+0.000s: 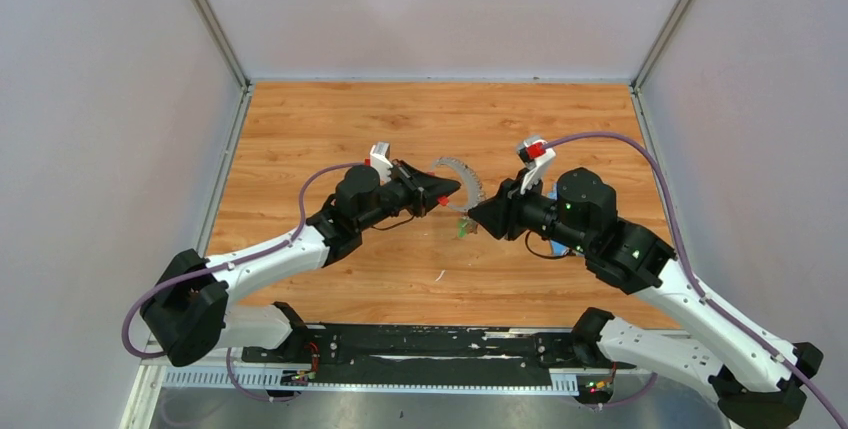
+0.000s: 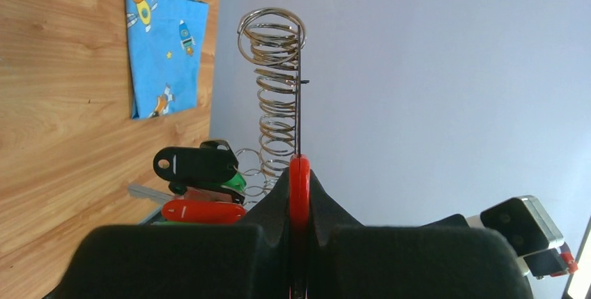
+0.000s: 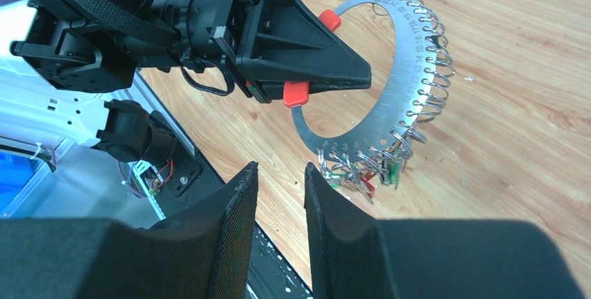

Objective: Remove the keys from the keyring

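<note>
Over the middle of the table (image 1: 330, 119), the keyring (image 3: 411, 41) is held up by the left gripper (image 1: 448, 189), its fingers clamped shut on the ring's red curved part. The plate of the ring is seen edge-on from the left wrist, with its row of small wire loops standing up along the rim. The keys (image 3: 362, 170) are bunched at the low end of the ring, green and red caps together. Whether they brush the wood cannot be told.

Just beside that bunch the right gripper (image 3: 279, 173) is found, fingers parted, nothing between them. No key is gripped yet.

The step in hand is judged to be the approach for a pick: the ring is steadied by one arm while a key is lined up by the other. At least a few keys are seen on the ring, so the task is reckoned far from finished.

What is called for next is a short advance of the parted fingers onto a single capped head, not the whole cluster. A firm pinch and a pull or twist to work it off its loop would follow, with the left hold kept fixed. A blue cloth (image 2: 164, 48) is lying well clear on the wood.
</note>
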Robot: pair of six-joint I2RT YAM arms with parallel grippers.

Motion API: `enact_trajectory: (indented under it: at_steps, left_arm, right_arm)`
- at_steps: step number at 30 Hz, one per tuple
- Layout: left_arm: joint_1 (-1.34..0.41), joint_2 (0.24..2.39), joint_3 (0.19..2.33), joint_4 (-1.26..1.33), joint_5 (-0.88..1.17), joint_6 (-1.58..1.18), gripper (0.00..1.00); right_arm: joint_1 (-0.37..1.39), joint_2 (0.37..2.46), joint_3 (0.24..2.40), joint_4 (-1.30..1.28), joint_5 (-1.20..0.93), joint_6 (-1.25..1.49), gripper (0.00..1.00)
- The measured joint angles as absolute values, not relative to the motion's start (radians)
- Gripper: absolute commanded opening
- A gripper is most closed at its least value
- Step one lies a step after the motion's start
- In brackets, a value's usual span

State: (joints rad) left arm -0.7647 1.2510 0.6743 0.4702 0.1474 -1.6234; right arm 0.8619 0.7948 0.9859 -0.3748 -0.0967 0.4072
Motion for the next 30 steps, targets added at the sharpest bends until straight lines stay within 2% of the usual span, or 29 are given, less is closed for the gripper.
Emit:
enact_trajectory:
  at_steps: [30]
  left_arm:
    - [-0.76, 1.235, 0.675, 0.47, 0.126, -1.677, 0.0]
  right_arm:
    - [0.943, 0.85, 0.9, -0.271, 0.072, 0.346, 0.28]
